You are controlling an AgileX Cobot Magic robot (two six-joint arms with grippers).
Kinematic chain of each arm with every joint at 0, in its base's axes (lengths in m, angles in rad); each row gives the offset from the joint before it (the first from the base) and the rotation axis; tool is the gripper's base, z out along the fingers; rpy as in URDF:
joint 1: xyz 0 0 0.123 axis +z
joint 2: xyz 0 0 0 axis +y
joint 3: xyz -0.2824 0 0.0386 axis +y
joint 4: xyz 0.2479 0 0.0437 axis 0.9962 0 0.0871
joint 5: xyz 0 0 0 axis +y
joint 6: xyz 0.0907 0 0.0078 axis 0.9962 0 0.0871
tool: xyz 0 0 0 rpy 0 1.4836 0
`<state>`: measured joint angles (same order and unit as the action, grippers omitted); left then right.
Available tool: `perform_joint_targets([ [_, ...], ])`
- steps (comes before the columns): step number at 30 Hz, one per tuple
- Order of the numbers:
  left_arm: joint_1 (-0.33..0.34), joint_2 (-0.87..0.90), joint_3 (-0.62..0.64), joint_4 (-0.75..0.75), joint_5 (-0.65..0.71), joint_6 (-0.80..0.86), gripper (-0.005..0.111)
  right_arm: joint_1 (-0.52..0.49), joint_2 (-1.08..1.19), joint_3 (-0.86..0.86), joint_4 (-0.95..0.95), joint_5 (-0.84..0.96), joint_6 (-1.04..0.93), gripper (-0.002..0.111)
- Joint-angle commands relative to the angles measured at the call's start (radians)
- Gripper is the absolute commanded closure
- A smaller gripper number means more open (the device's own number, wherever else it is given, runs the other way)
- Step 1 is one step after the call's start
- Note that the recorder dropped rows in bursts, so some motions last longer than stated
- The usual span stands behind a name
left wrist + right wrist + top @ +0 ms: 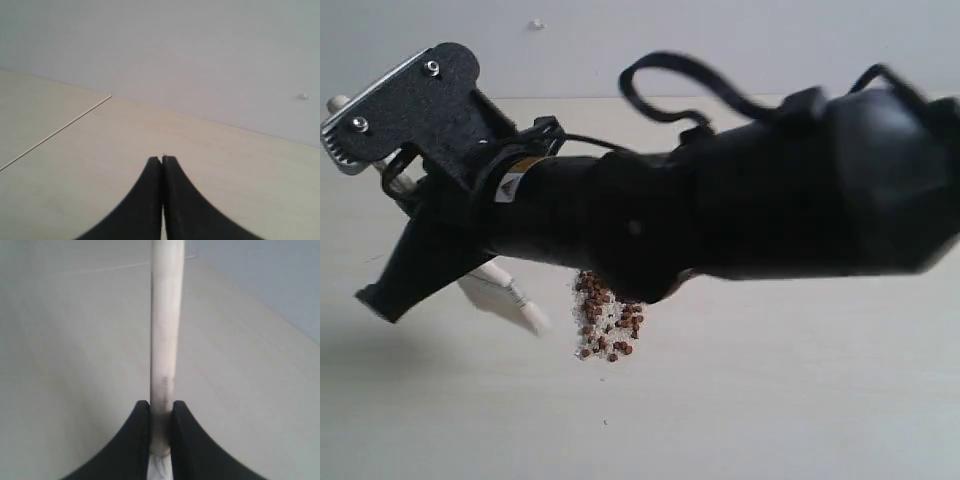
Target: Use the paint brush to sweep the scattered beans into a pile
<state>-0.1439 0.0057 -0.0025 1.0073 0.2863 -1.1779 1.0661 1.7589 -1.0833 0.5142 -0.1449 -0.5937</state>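
Clamping the brush [165,315] by its cream handle, the right gripper [161,407] has both black fingers pressed against the wood. The handle runs on past the fingertips over bare table. The left gripper [162,161] has its fingers together with nothing between them and hangs over open tabletop.

Around the left gripper the table [75,165] is bare out to the far edge, where it meets the wall [200,50]. A thin seam [55,131] crosses the top off to one side. In the exterior view the right arm [740,210] reaches in from the right edge and hides much of the middle of the table. Bare top shows all along its near side and out toward the left edge.

The pile [605,318] lies mid-table, well in from the far edge, its far part tucked under the arm. Its beans [620,346] are reddish-brown and packed close, with pale crumbs [588,298] mixed in on the side toward the left edge. The brush head [510,298], whitish and blurred, shows just beside the pile on that same side, with a narrow strip of bare table between them. Whether the bristles touch the surface cannot be told.

The tabletop is a pale, matte, wood-look sheet. The wall behind is plain light grey, marked only by a small white speck [537,24].
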Motion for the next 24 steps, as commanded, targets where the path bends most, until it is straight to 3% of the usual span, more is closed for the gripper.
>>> perform_joint_targets([
  [1, 0.0, -0.006, 0.003, 0.005, 0.0, -0.004, 0.107, -0.038, -0.132, 0.083, -0.215, 0.122, 0.053, 0.108],
  [8, 0.0, -0.006, 0.003, 0.005, 0.0, -0.004, 0.107, -0.151, -0.268, 0.193, -0.396, 0.226, -0.161, 0.108],
  [13, 0.003, -0.006, 0.003, 0.005, 0.003, -0.004, 0.107, -0.246, -0.278, 0.19, -0.371, 0.378, -0.429, 0.108],
  [16, 0.004, -0.006, 0.003, 0.005, 0.008, -0.004, 0.107, -0.304, -0.278, 0.165, -0.194, 0.368, -0.657, 0.108],
  [19, 0.004, -0.006, 0.003, 0.005, 0.008, -0.004, 0.107, -0.365, -0.278, 0.097, 0.119, 0.475, -0.977, 0.108],
  [24, 0.004, -0.006, 0.003, 0.005, 0.01, -0.004, 0.107, -0.561, -0.278, -0.014, 0.718, 1.036, -1.469, 0.108],
])
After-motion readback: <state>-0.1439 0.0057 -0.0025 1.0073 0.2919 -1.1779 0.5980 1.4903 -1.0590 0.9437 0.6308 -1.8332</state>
